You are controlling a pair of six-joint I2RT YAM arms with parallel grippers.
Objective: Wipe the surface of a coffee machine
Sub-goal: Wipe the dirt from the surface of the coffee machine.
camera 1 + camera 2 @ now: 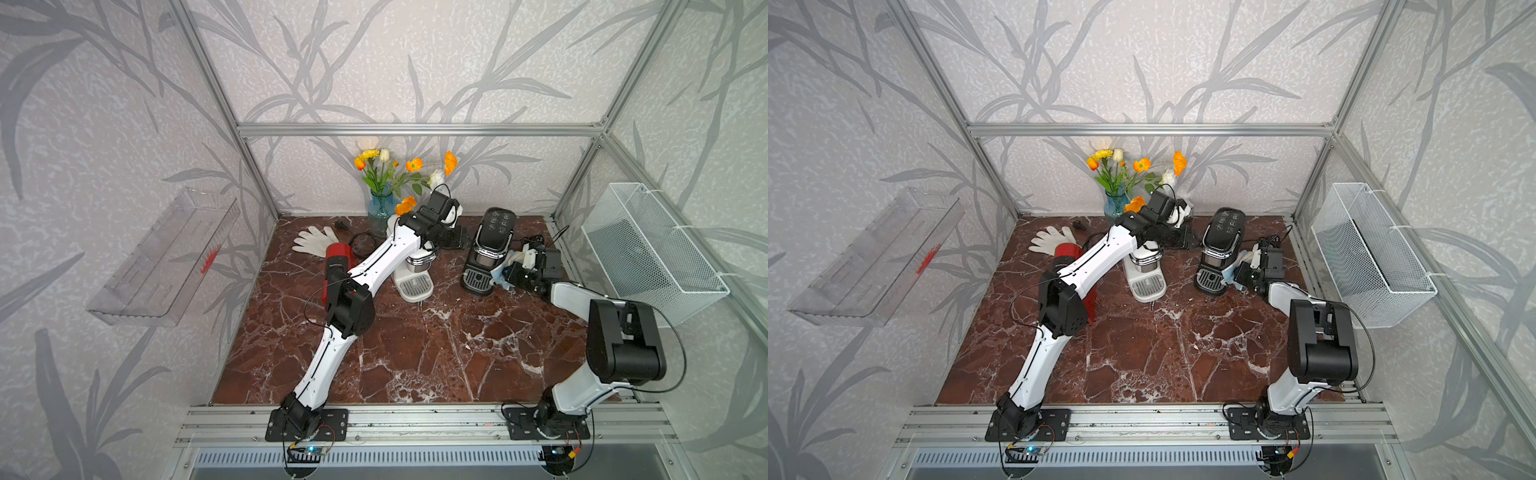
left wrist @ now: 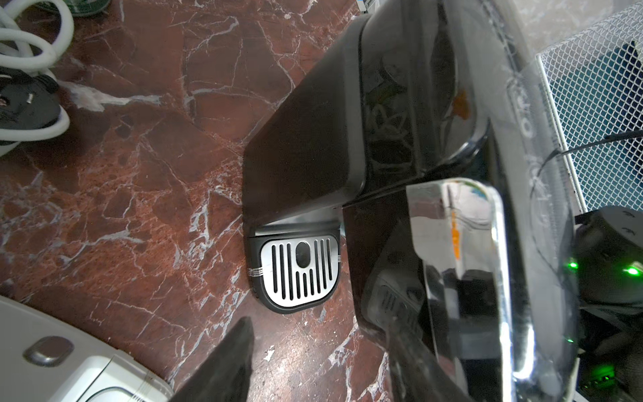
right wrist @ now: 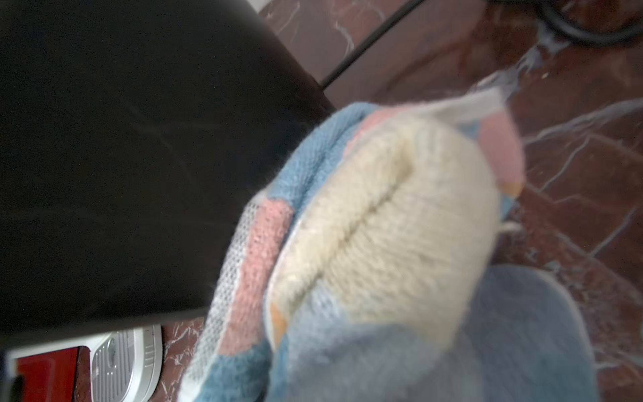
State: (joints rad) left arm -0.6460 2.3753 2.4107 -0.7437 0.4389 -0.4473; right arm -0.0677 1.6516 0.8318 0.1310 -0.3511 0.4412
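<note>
Three coffee machines point(image 1: 337, 254) point(image 1: 413, 284) point(image 1: 492, 232), one cloth point(image 3: 382, 215). Right gripper point(image 1: 510, 272) is clamping the cloth, black machine point(image 1: 1223, 232) touching at its ten o'clock; left gripper's point(image 1: 457, 240) grip: cannot tell.

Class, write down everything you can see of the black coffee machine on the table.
The black coffee machine stands upright on the marble table, toward its back right. Its body looks like matte black plastic, with a glossy top panel of icon buttons, a chrome band below it, and a slotted metal drip tray in front. A blue, pink and cream cloth touches its side.
</note>
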